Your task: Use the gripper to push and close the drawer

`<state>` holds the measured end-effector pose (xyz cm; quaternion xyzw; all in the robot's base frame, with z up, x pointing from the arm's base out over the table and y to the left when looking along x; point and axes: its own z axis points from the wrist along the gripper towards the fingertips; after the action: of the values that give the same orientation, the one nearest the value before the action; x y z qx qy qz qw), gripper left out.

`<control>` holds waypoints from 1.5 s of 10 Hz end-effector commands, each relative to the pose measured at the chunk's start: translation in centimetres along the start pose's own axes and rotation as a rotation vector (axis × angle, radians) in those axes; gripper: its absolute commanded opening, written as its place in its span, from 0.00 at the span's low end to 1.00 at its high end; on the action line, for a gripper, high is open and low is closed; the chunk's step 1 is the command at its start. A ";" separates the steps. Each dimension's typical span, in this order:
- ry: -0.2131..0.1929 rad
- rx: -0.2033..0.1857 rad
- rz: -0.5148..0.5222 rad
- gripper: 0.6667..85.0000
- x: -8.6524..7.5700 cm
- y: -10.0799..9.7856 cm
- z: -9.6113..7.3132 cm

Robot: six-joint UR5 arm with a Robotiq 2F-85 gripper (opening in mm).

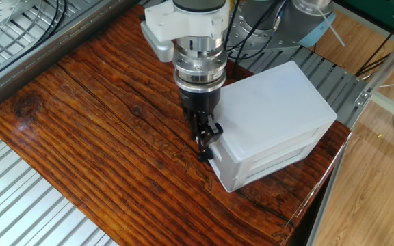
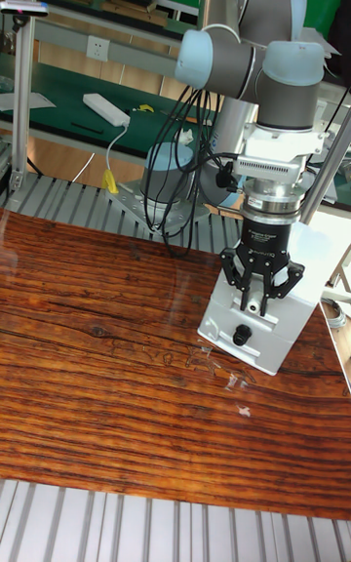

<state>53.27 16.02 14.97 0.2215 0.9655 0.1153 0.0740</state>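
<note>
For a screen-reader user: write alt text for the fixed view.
A robot arm's black gripper points down against the front of the top drawer of a white plastic cabinet, whose fronts look nearly flush. The cabinet stands at the right of a glossy wooden table, flanked by ribbed metal surfaces.

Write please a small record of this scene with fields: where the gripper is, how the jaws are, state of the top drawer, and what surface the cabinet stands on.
gripper position: the gripper hangs pointing down at the front face of the white cabinet, at the level of the top drawer
jaws: mostly closed, not fully together
drawer state: nearly flush with the cabinet front; whether a small gap is left cannot be told
contact: gripper tips are at the drawer front; touching looks likely but is not certain
surface: dark wooden table
</note>
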 end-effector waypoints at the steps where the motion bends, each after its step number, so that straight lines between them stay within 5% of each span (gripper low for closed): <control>1: 0.006 -0.023 0.001 0.20 0.3 0.6 -0.1; 9: 0.001 -0.046 -0.025 0.45 0.4 1.1 0.1; 15: -0.014 -0.075 -0.029 0.52 1.1 1.8 0.5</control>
<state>53.15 17.46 14.78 0.2042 0.9656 0.1361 0.0863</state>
